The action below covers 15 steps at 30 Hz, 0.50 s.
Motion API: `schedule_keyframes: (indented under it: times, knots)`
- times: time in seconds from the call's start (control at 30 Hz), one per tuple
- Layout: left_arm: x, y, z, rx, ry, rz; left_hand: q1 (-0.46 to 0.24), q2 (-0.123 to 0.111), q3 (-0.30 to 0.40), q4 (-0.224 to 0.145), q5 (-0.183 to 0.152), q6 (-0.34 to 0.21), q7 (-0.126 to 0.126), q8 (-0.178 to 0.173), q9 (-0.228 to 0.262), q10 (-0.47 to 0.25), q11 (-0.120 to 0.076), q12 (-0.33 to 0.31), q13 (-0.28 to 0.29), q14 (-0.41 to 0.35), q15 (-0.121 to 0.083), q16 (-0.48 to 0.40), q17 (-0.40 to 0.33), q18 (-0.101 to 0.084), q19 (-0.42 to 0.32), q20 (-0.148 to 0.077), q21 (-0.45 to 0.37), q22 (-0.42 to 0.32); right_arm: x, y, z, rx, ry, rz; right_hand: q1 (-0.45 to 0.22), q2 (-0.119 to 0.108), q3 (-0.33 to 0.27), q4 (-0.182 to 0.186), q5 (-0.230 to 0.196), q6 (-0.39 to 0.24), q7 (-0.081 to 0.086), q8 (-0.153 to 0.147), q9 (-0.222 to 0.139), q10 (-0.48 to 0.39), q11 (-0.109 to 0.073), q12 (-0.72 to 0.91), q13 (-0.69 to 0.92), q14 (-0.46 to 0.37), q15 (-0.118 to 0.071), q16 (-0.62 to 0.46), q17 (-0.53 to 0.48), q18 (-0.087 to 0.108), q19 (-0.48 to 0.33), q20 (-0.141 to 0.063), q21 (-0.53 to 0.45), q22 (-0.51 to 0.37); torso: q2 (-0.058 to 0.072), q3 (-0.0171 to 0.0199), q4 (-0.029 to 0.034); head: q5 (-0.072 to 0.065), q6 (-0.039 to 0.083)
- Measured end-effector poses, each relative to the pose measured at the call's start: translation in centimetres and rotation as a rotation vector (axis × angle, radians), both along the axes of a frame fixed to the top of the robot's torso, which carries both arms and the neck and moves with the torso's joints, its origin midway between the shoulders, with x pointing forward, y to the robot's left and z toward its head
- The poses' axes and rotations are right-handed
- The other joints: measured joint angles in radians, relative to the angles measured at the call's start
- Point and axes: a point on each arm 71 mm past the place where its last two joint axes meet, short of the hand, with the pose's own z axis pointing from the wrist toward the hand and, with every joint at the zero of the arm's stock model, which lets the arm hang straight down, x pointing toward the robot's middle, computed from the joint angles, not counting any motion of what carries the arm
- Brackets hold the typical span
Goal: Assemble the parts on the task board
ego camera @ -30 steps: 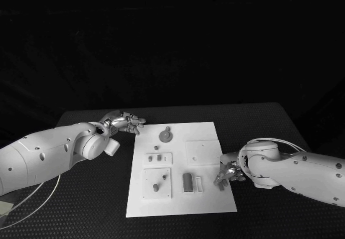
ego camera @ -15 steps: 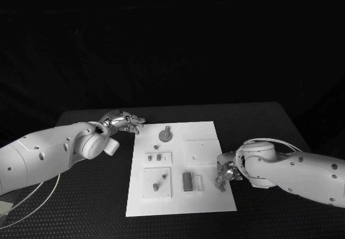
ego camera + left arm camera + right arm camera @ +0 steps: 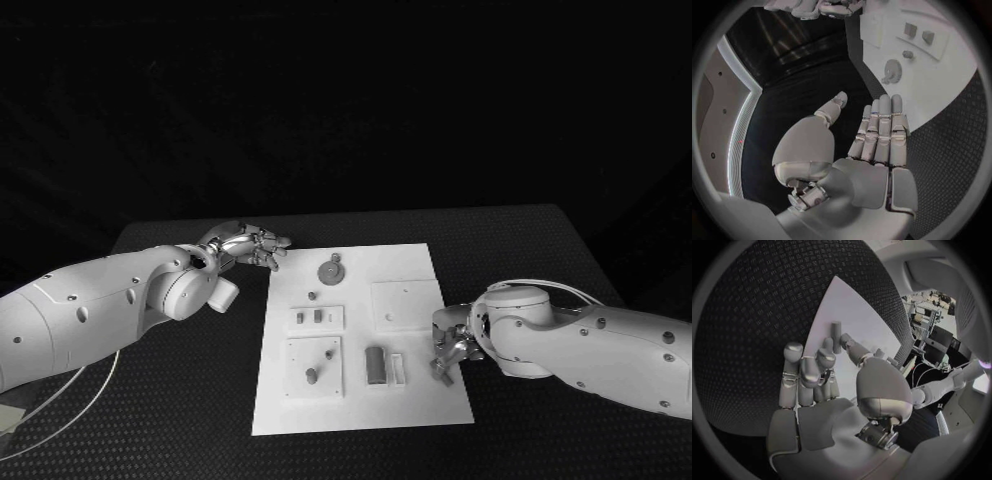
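I see the right robot hand [image 3: 451, 352] at the task board's [image 3: 411, 405] lower-right edge, pinching a small grey part [image 3: 836, 336], probably for seating. The left robot hand [image 3: 248, 244] waits empty, fingers loosely extended, over the desk [image 3: 173, 400] upper left.

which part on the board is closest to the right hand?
The small grey part at the task board's right edge, touching the right hand's fingertips; the others lie farther left.

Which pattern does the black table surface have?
The table has a fine raised diamond-grid texture, clearest in the right wrist view.
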Motion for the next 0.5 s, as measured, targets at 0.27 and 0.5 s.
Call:
schedule_keyframes:
  times: [0.27, 0.5]
  knots:
    - [0.01, -0.01, -0.01, 0.0, 0.001, -0.001, 0.0, 0.0, 0.0, 0.0, 0.0, 0.0, 0.0, 0.0, 0.0, 0.0, 0.0, 0.0, 0.0, 0.0, 0.0, 0.0, 0.001, 0.0, 0.0, 0.0, 0.0, 0.0, 0.07, -0.17, -0.03, 0.052, -0.029, -0.032, 0.005, -0.005, 0.001, -0.001, 0.0, -0.001, 0.001, -0.012, 0.0, 0.003, 0.004, 0.0, 0.002, 0.005, 0.004, 0.006, 0.014, 0.0, -0.001, 0.002, 0.006, 0.0, 0.0, 0.0001, 0.0004, 0.001, 0.001]
    - [0.01, -0.01, -0.01, 0.001, 0.001, -0.001, 0.0, 0.0, 0.0, 0.0, 0.0, 0.0, 0.0, 0.0, 0.0, 0.0, 0.0, 0.0, 0.0, 0.0, 0.0, 0.0, 0.001, 0.0, 0.0, 0.0, 0.0, 0.0, 0.22, -0.44, 0.08, 0.156, -0.017, -0.126, 0.036, 0.015, 0.02, -0.021, 0.0, -0.017, 0.017, -0.081, 0.004, 0.004, 0.003, 0.0, 0.002, 0.008, 0.001, 0.006, 0.017, 0.0, -0.002, 0.002, 0.006, 0.0, 0.0, 0.0007, 0.0006, 0.003, 0.002]
